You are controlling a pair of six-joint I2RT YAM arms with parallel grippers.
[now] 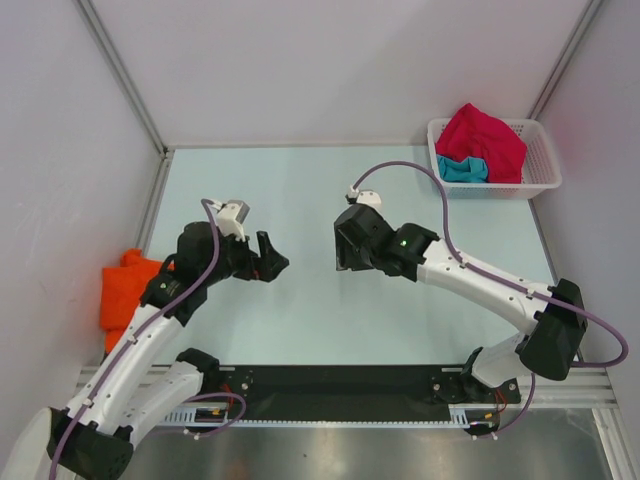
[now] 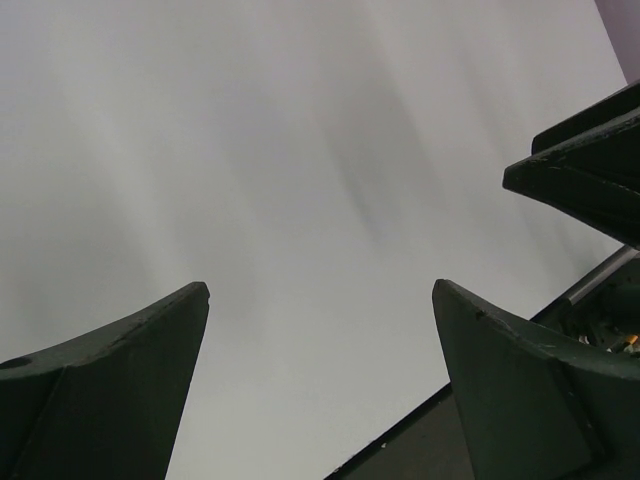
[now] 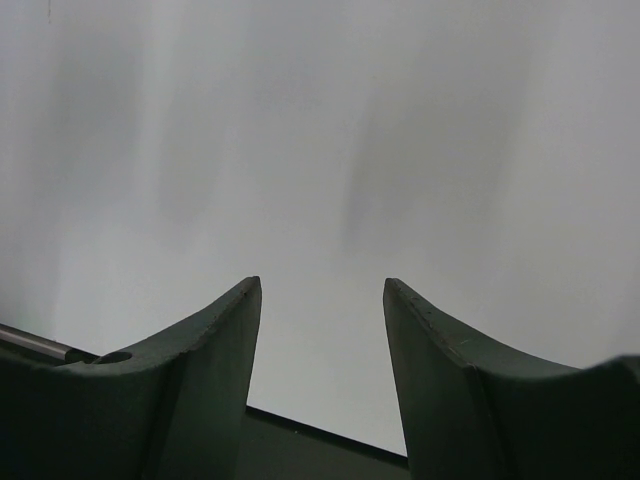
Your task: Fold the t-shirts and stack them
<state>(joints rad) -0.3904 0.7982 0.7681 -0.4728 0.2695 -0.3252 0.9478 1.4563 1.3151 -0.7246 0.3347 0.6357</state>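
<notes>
Left gripper (image 1: 273,256) spread wide, right gripper (image 1: 343,260) spread, both empty | risk: facing tips near; we may clash them swinging toward crimson t-shirt (image 1: 485,140).

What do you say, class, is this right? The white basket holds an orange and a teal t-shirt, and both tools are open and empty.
Not orange: the top external view shows the basket holding a crimson-pink t-shirt and a teal t-shirt; the orange t-shirt lies outside it, far left. The left tool and right tool are open and empty.
</notes>
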